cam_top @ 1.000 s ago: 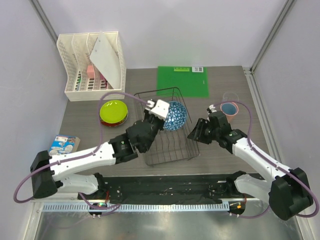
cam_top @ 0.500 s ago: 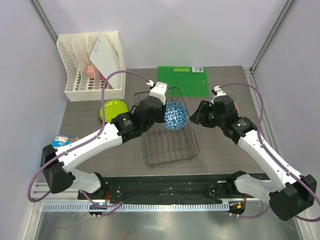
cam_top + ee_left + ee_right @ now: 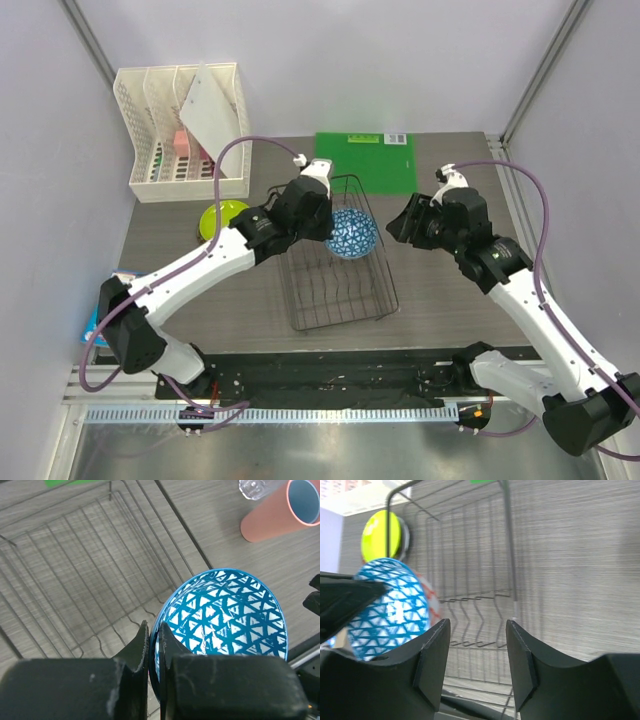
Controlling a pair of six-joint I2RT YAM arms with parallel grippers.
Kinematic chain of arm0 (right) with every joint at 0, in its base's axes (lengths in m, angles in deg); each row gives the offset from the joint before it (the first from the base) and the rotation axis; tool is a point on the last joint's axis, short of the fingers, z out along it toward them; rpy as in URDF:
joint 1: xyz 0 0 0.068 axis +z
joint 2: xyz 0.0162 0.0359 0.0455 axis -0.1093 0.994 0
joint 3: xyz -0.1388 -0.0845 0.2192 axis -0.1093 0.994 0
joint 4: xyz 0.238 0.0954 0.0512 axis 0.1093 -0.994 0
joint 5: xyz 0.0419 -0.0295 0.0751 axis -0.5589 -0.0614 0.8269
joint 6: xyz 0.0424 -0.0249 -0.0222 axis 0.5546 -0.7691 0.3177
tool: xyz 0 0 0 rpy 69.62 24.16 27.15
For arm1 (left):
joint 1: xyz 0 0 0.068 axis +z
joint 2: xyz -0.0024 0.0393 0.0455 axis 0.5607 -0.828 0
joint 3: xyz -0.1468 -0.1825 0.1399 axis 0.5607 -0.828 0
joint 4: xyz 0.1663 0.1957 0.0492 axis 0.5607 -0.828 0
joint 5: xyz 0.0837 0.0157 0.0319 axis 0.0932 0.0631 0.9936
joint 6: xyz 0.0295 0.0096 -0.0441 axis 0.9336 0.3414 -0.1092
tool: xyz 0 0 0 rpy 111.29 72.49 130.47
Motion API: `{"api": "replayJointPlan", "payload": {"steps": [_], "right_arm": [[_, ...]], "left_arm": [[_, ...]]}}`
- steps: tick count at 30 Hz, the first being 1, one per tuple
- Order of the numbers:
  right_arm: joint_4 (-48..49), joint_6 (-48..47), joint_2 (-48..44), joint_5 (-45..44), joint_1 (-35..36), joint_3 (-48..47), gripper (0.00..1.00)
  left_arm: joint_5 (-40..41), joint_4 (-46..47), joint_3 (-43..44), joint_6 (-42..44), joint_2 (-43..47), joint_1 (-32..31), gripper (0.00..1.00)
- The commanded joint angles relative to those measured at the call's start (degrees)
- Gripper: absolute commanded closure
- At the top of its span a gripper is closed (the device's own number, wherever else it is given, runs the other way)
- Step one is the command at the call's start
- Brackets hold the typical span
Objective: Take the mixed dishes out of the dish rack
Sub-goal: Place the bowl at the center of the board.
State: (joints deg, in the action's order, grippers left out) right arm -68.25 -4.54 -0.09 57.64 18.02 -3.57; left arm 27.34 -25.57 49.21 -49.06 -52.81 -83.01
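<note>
Contact looks firm: the left gripper [image 3: 152,630] is clamped on the rim of the blue-and-white patterned round bowl [image 3: 225,615], which hangs on edge over the right side of the dish rack [image 3: 340,295], toward its far end. The right gripper [image 3: 477,625] hovers just off the rack's right edge, jaws apart and empty. I judge the bowl rigid, glazed, slick and breakable, so it may swivel in a thin rim pinch and wants a deeper bite over its wall. I can read no writing, since the label [image 3: 397,139] on the green mat [image 3: 365,160] at the table's far edge is too small.
</note>
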Motion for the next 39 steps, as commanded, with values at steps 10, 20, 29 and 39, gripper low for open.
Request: {"api": "replayJointPlan", "payload": {"steps": [10, 20, 29, 39], "right_arm": [[11.42, 5.62, 3.38, 13.77, 0.14, 2.27, 0.46], [9.22, 4.13, 7.16, 14.66, 0.49, 3.59, 0.79], [7.04, 3.17, 3.04, 9.13, 0.49, 2.11, 0.99], [-7.55, 0.08, -3.82, -10.47, -0.82, -4.32, 0.99]], "left_arm": [[-4.62, 4.37, 1.20, -2.02, -0.70, -0.14, 1.00], [-5.94, 5.61, 0.76, -1.23, -0.18, -0.31, 1.00], [-2.79, 4.92, 0.66, 2.01, 2.02, -0.23, 0.39], [11.03, 0.42, -1.17, 1.50, 12.55, 2.15, 0.00]]}}
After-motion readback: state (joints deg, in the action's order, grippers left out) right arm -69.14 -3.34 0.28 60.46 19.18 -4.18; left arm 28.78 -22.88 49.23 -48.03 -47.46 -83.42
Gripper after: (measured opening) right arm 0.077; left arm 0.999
